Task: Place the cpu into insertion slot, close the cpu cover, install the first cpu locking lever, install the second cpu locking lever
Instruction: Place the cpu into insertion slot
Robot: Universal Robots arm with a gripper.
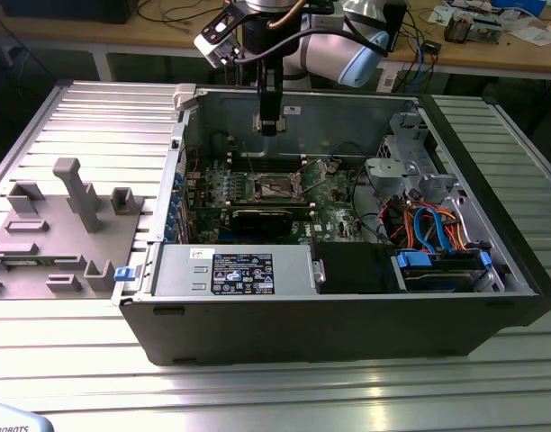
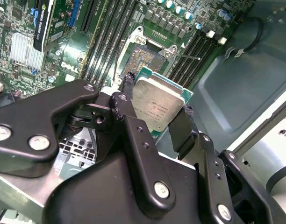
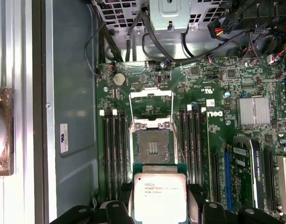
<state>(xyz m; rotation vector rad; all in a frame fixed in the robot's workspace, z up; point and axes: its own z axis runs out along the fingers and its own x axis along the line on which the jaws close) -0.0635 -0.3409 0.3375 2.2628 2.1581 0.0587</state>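
Note:
My gripper (image 1: 269, 126) hangs inside the open computer case, above the motherboard. It is shut on the cpu (image 2: 157, 105), a pale square chip on a green base, pinched by its edges between the black fingers (image 2: 128, 109). In the first wrist view the cpu (image 3: 159, 193) is level and sits just short of the insertion slot (image 3: 152, 147), whose bare contact field lies uncovered. The cpu cover (image 3: 151, 106), a silvery frame, stands swung up at the socket's far edge. Thin wire locking levers (image 3: 173, 126) stand released along the socket's sides. The insertion slot (image 1: 274, 186) lies below the gripper in the exterior view.
Memory slots (image 3: 114, 149) flank the socket on both sides. A grey drive cage (image 1: 401, 162) and bundled cables (image 1: 429, 225) fill the case at the exterior view's right. A power supply (image 1: 235, 270) lines the near wall. A grey fixture block (image 1: 59, 225) stands outside the case.

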